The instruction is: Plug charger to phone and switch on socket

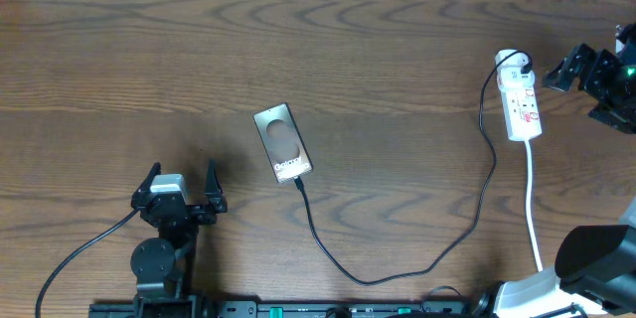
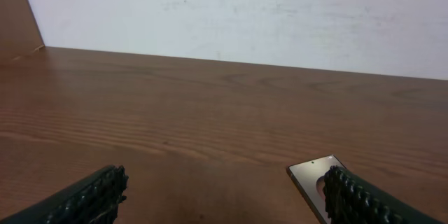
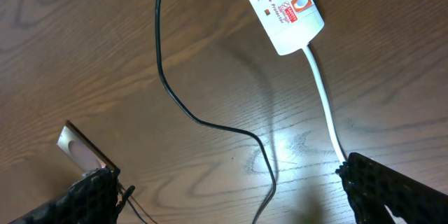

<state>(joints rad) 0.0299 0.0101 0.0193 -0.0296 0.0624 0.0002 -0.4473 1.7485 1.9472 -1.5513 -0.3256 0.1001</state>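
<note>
The phone lies face up at the table's middle; it also shows in the left wrist view and the right wrist view. The black charger cable runs from the white socket in a loop to the phone's near short edge, where its tip touches the phone. My left gripper is open and empty, left of the phone and nearer the front edge. My right gripper is open and empty, raised just right of the socket. The cable shows below it.
The socket's thick white cord runs to the table's front edge, beside the right arm's base. A white wall stands behind the table's far edge. The left arm's own black cable trails at front left.
</note>
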